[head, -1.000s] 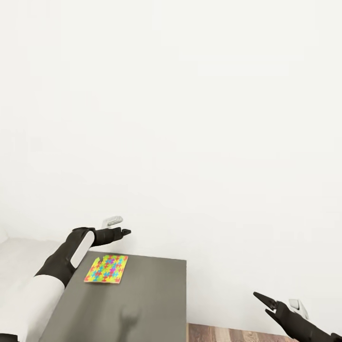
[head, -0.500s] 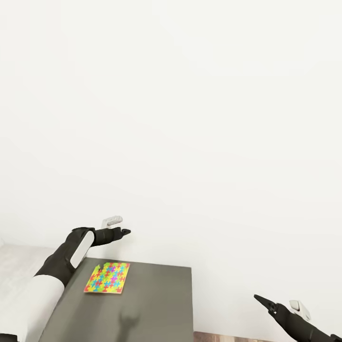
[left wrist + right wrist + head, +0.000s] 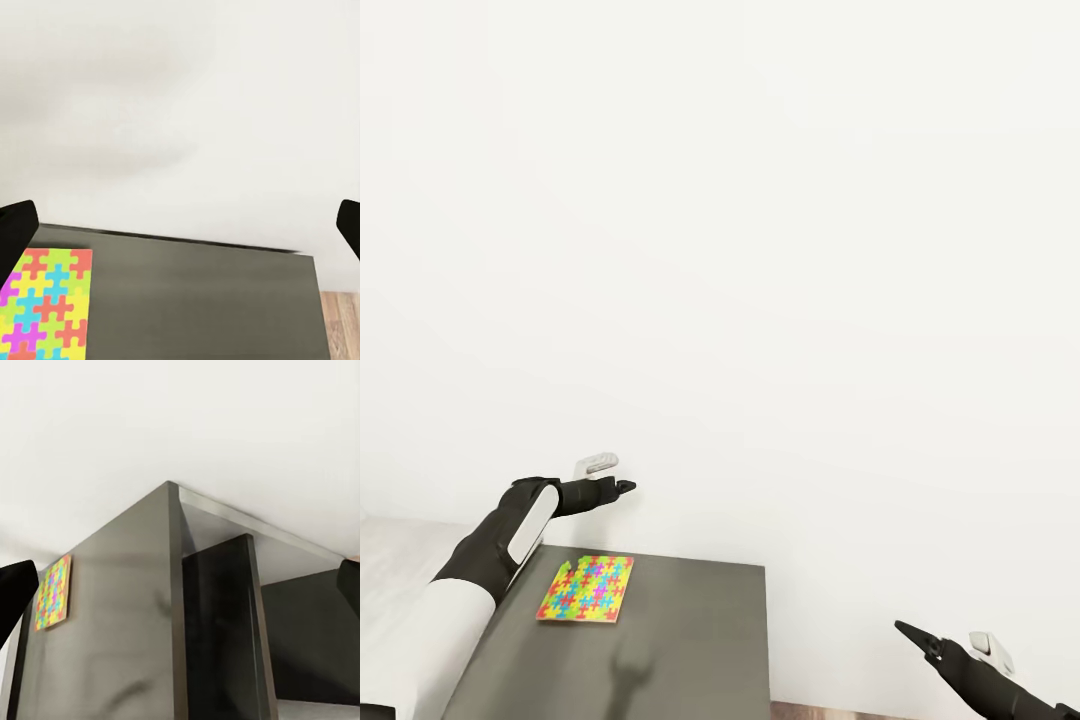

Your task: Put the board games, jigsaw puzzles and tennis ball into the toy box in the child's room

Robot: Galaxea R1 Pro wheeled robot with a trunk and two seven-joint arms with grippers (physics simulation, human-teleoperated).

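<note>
One jigsaw puzzle (image 3: 586, 588) lies flat on the dark-grey counter (image 3: 680, 640), near its far left corner, just short of the white wall (image 3: 760, 250). My left pincer (image 3: 623, 487) hovers above the counter's far edge, just beyond the puzzle, its tips spread wide and gripping nothing. My right pincer (image 3: 909, 633) hangs well off to the right, past the counter's right side, also parted and empty. A strip of wood floor (image 3: 341, 322) shows beside the counter.
</note>
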